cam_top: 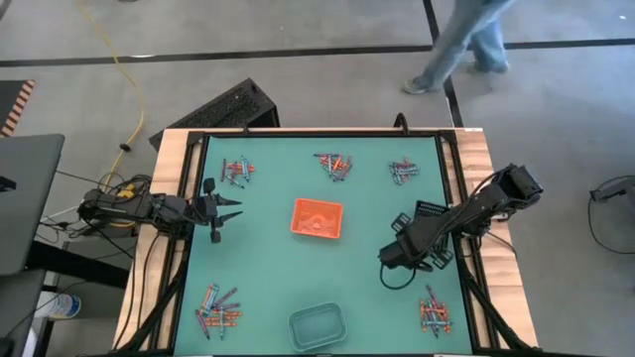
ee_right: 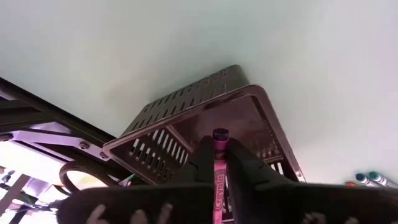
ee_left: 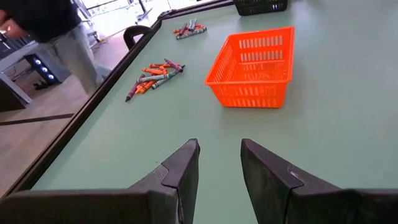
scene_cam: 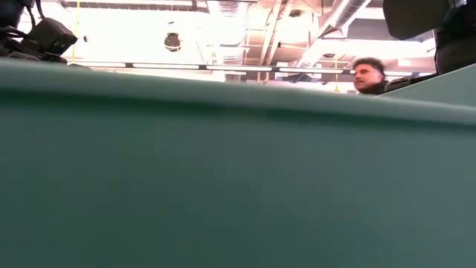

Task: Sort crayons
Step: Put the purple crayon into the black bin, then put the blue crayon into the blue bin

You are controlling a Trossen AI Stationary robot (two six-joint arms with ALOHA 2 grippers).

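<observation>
Seemingly right gripper (ee_right: 219,163) above black tray (ee_right: 205,118), gripping magenta crayon (ee_right: 219,171).

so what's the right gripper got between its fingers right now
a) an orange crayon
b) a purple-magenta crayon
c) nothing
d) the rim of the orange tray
b: the right wrist view shows the right gripper pinching a purple-magenta crayon upright between its fingers, poised just over the black tray.
</observation>
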